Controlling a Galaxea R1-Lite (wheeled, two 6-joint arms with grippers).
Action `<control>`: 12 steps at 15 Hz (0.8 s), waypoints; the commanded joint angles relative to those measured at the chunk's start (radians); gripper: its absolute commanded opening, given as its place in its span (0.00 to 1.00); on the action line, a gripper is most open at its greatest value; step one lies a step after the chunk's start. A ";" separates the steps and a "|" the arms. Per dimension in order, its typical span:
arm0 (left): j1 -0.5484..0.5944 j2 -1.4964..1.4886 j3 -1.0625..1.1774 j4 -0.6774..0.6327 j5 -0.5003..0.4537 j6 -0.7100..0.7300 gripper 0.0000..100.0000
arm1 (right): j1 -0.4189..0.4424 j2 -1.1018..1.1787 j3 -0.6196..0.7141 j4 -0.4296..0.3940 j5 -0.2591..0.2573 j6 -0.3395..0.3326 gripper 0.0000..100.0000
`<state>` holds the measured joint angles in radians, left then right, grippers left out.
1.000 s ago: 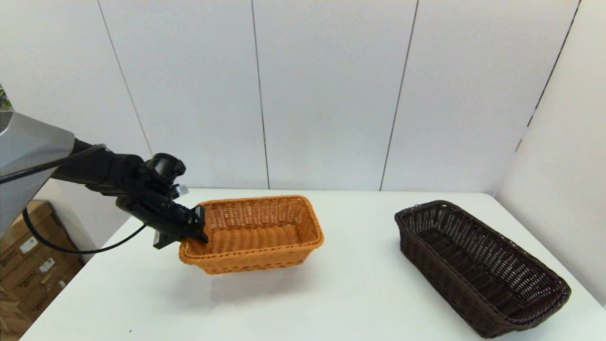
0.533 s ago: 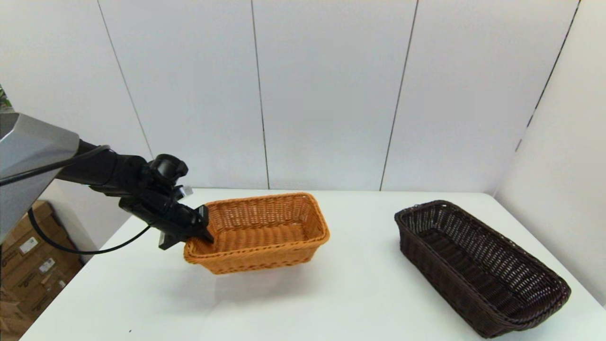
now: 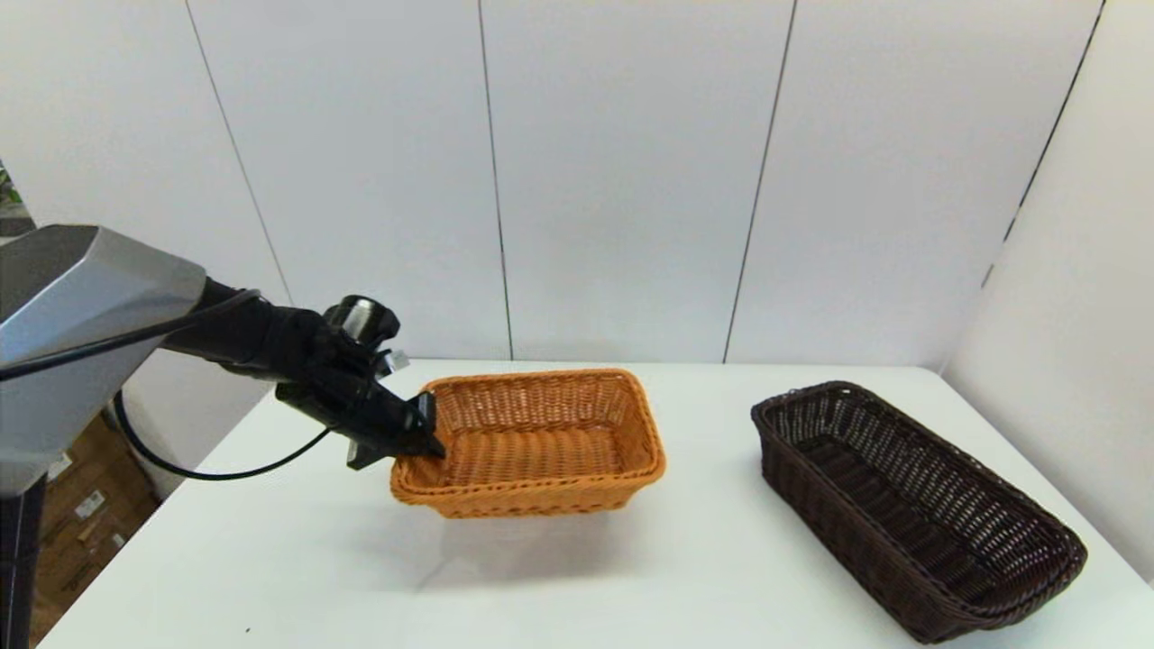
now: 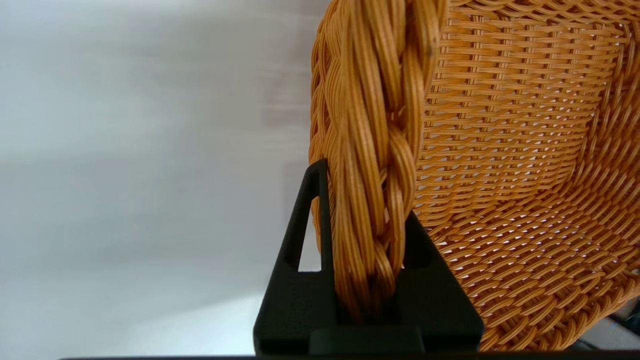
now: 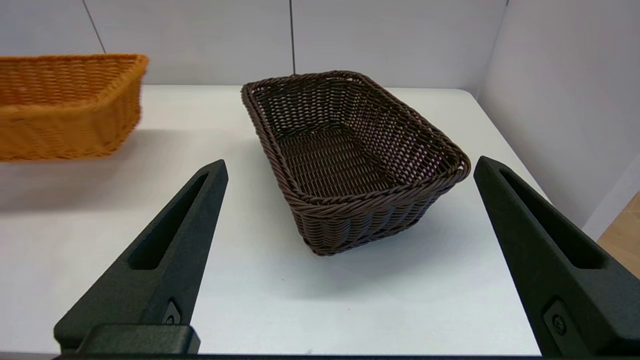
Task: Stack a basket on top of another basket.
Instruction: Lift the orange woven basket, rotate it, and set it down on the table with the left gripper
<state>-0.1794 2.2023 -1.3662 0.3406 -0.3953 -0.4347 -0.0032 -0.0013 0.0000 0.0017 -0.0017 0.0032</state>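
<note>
The orange-tan wicker basket (image 3: 541, 442) hangs above the table, left of centre, casting a shadow below it. My left gripper (image 3: 419, 442) is shut on the braided rim of its left short end. In the left wrist view that rim (image 4: 375, 150) runs between the two black fingers (image 4: 300, 235), with my left gripper (image 4: 365, 200) clamped around it. The dark brown wicker basket (image 3: 911, 505) rests on the table at the right, empty. My right gripper (image 5: 350, 165) stands open short of the dark basket (image 5: 350, 150), with the orange basket (image 5: 65, 105) off to one side; it is out of the head view.
The white table (image 3: 631, 586) has a gap of bare surface between the two baskets. A white wall panel (image 3: 1064, 270) stands close to the right edge. Cardboard boxes (image 3: 81, 523) sit on the floor beyond the left edge.
My left gripper has carried the orange basket to the right, toward the dark basket, and levelled it somewhat. The dark basket has not moved.
</note>
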 commanded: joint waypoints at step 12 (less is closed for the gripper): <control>-0.100 0.056 -0.001 -0.091 0.018 -0.035 0.00 | 0.000 0.001 0.000 0.000 0.000 0.000 1.00</control>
<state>-0.2751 2.2557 -1.3668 0.2485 -0.3777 -0.4666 -0.0032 -0.0013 0.0000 0.0017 -0.0017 0.0028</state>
